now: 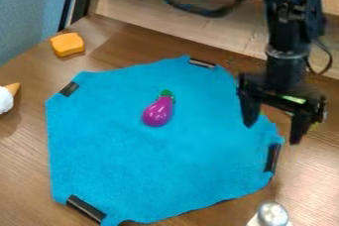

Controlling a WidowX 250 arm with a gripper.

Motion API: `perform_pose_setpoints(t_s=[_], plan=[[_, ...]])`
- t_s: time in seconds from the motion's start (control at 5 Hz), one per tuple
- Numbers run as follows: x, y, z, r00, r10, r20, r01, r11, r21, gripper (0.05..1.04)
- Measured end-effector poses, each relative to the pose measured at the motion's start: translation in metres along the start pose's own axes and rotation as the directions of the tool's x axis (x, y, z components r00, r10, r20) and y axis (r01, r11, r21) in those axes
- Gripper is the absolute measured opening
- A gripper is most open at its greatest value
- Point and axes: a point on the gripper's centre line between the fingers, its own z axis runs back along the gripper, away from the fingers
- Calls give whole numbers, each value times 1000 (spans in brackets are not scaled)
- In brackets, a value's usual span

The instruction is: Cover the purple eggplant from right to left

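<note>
Purple eggplant (157, 112) well apart from my end effector (273, 135)

In the camera view, it lies to my left, on top of the blue cloth (132, 170). I hang by the cloth's right edge, my two fingers spread.

Looks like robotics lab: black robot arm (286, 36), cable (205, 12), wood-grain table (27, 155).

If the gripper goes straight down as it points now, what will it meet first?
Probably the right edge of the blue cloth, near its black strip; how high the gripper hangs is unclear, so the wooden table beside it is possible.
</note>
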Motion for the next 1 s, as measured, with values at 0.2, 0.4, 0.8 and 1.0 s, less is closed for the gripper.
perform_pose_setpoints(t_s=[0.2, 0.4, 0.8, 1.0], plan=[[-4, -7, -5, 1000, -4, 7, 4, 1000, 24, 999], [-6, -3, -15, 1000, 23, -4, -23, 998, 61, 999], [-8, 4, -30, 998, 57, -21, -55, 994, 95, 999], [-10, 6, -42, 996, 74, -44, -69, 992, 105, 1000]])
